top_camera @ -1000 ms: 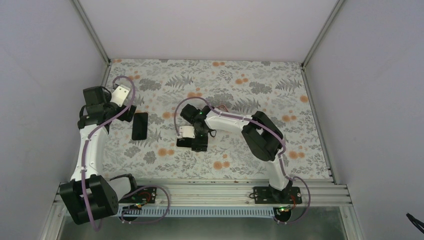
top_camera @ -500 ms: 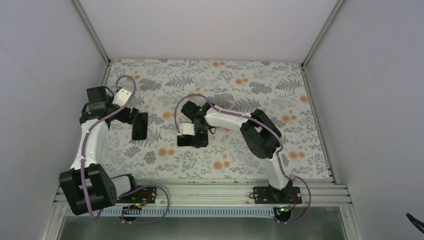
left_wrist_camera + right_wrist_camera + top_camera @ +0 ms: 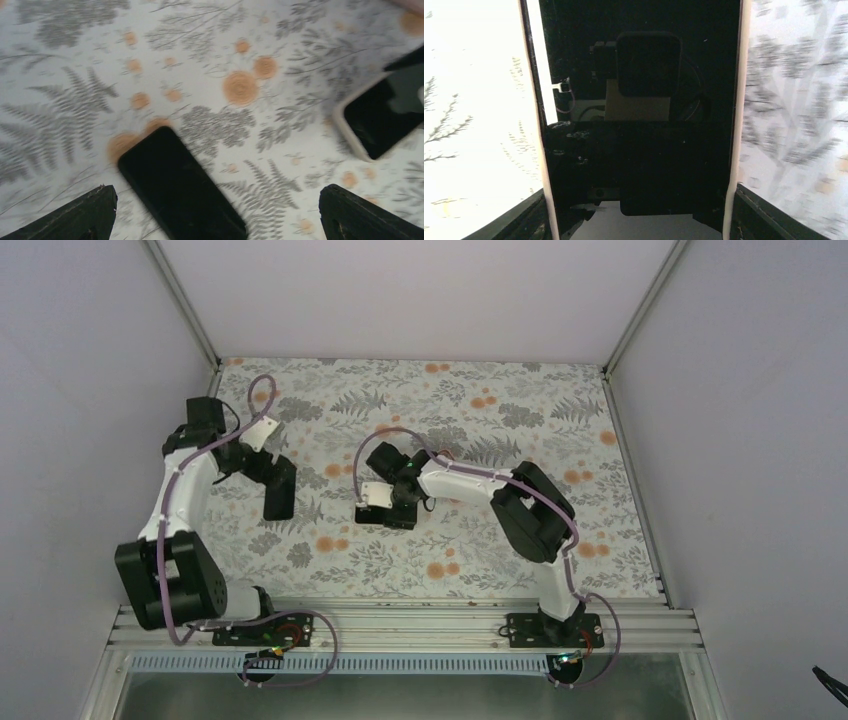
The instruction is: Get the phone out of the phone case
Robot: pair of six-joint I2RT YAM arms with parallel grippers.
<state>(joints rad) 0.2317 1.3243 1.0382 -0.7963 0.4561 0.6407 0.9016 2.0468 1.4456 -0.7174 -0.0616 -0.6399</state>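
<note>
A: Top view first. Where is the phone sitting?
B: I cannot tell for sure. A black face (image 3: 278, 502) is showing inside the white-rimmed case, under the right gripper, and it could be the phone's screen or the bare case. The left gripper (image 3: 270, 470) is hovering at the far end of a black slab, near the table's left edge, carrying nothing.
A: And the right side?
B: The right gripper (image 3: 385, 502) is pointing down over the phone case (image 3: 392, 520), near the table's middle and well apart from the slab.
A: Left wrist view?
B: Both fingers (image 3: 75, 215) are standing fully spread at the bottom corners. The slab is lying between them, and neither is touching it. The white-rimmed case is showing at the right edge.
A: Right wrist view?
B: The fingers (image 3: 774, 215) are straddling the case's long sides, gripping it, each against a white rim. Inside the rim a dark glossy face is reflecting the camera; I cannot tell whether it is a screen or the bare case.
</note>
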